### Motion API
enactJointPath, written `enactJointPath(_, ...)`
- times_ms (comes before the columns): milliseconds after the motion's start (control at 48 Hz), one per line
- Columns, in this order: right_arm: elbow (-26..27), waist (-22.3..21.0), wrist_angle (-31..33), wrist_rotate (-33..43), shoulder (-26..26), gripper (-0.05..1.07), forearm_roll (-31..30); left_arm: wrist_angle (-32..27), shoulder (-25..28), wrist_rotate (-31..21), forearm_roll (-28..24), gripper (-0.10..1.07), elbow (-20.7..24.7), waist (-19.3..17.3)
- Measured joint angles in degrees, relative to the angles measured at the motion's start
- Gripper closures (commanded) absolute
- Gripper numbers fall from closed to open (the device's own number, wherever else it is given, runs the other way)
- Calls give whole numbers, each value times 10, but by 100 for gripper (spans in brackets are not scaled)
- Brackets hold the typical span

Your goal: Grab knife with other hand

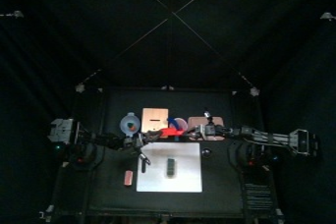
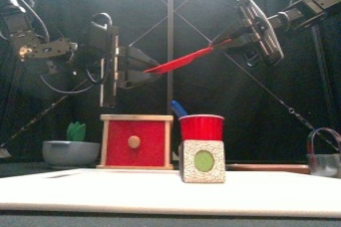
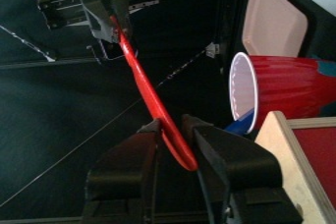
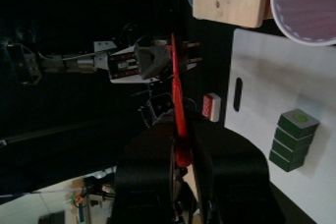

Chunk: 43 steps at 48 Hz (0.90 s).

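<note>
The right gripper (image 4: 180,140) clenched the knife (image 2: 180,62) from two o'clock. The left gripper (image 3: 184,145) straddled it, grip untellable, and should squeeze firmly first.

Black curtains (image 2: 54,102) close the scene on most sides, hanging in soft folds. From above, thin pale cords (image 1: 168,17) cross in an X in the upper half of the frame. The small black table (image 1: 118,194) sits in the lower middle, dimly lit.
</note>
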State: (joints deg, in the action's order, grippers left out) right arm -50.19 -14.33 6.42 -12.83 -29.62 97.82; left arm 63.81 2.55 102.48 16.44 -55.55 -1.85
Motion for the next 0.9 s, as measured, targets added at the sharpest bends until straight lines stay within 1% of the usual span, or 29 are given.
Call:
enactJointPath(188,0,1,-1,-1,0,56,-4,1,0,1,3,46,0,0)
enactJointPath(292,0,1,-3,-2,-1,54,-35,1,0,3,3,46,0,3)
enactJointPath(375,2,1,-6,4,0,45,-71,2,0,4,3,46,1,5)
enactJointPath(438,6,1,-8,6,0,34,-87,2,0,4,3,46,0,6)
enactJointPath(542,9,1,-10,6,0,14,-91,2,0,10,3,46,1,8)
enactJointPath(646,8,0,-11,6,0,0,-91,1,0,12,3,46,0,11)
enactJointPath(688,9,0,-11,5,0,-2,-93,1,0,12,3,46,1,11)
enactJointPath(896,-9,-12,-14,5,-2,-1,-106,1,-1,12,3,46,1,25)
